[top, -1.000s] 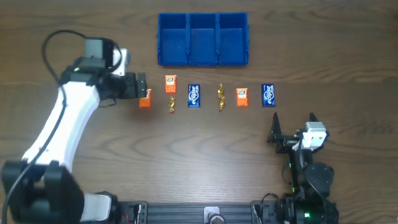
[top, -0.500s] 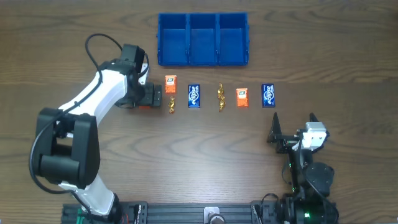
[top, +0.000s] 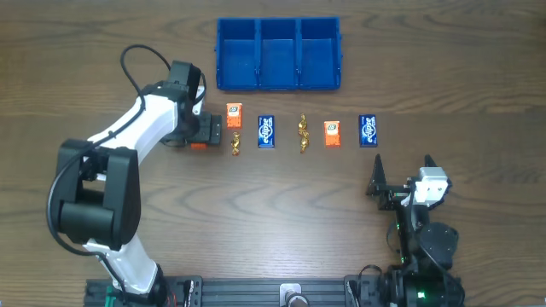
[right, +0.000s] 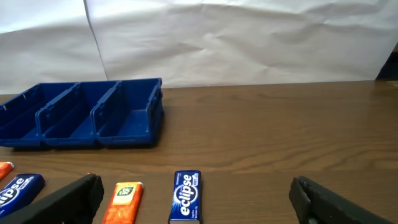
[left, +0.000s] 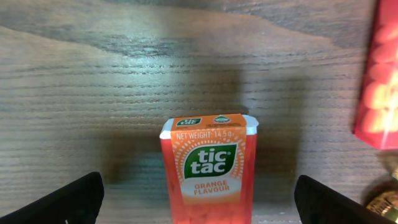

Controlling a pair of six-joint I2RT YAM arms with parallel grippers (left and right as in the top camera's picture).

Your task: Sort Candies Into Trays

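Left gripper (top: 207, 135), seen from above, hangs low at the left end of the candy row on the brown wooden table (top: 478, 68), over a small orange plastic mint box (top: 199, 144). Rightward lie a second orange box (top: 234, 115), a gold-wrapped sweet (top: 236, 143), a flat blue gum pack (top: 266, 130), two more gold sweets (top: 302, 135), a third orange box (top: 332, 133) and a second blue pack (top: 368, 130). The blue three-compartment plastic tray (top: 278, 83) stands beyond the row. The right gripper (top: 401, 175) rests near the row's right end.

From the left wrist, the fingers (left: 62, 199) stand wide apart, with the small orange plastic mint box (left: 208, 168) lying between them and touching neither.

From the right wrist, that gripper's fingers (right: 68, 196) are also wide apart. The tray (right: 81, 118), the third orange box (right: 124, 202) and the second blue pack (right: 186, 196) lie ahead.
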